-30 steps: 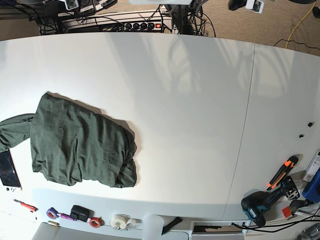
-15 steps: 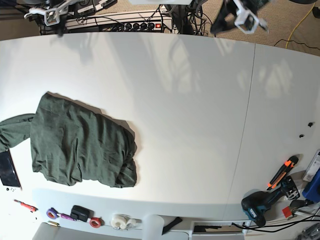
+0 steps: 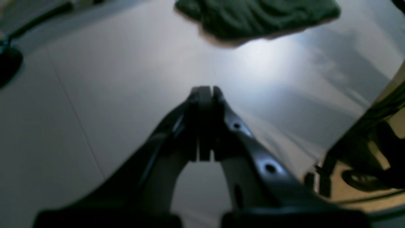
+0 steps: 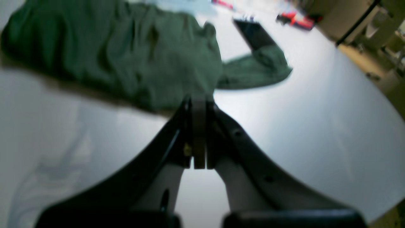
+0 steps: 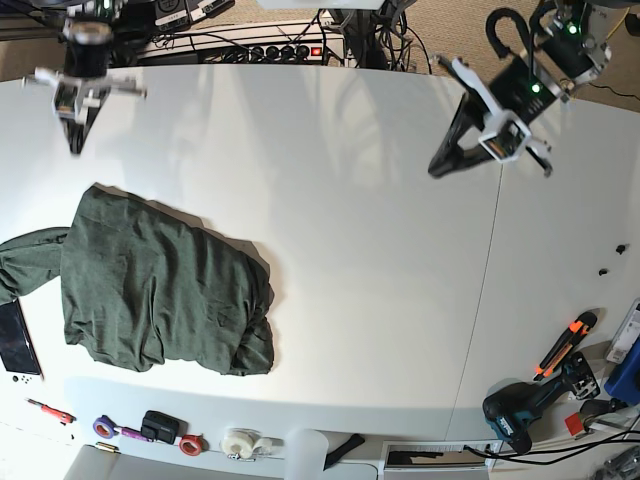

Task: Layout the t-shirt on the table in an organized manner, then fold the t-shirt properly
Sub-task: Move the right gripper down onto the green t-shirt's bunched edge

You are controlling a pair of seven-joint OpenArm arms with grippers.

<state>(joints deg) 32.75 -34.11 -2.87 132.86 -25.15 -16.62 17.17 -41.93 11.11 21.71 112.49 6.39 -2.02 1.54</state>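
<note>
Both arms have just swung in over the smooth white table (image 5: 350, 200): left pincer (image 5: 438, 168) and right pincer (image 5: 75, 147) closed, holding nothing. The crumpled dark olive-green t-shirt (image 5: 160, 290) lies untouched around eight o'clock; laying-out hasn't begun.

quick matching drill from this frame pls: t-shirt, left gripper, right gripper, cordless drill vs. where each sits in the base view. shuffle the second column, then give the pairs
Things:
1. t-shirt
2. left gripper
3. right gripper
4. cordless drill

Places in the base view:
A. upper left, above the table, jaws shut and empty
B. bottom right corner of the table
C. left side, lying crumpled on the table
D. upper right, above the table, jaws shut and empty

Pairs: 1-C, 2-D, 3-A, 4-B
</note>
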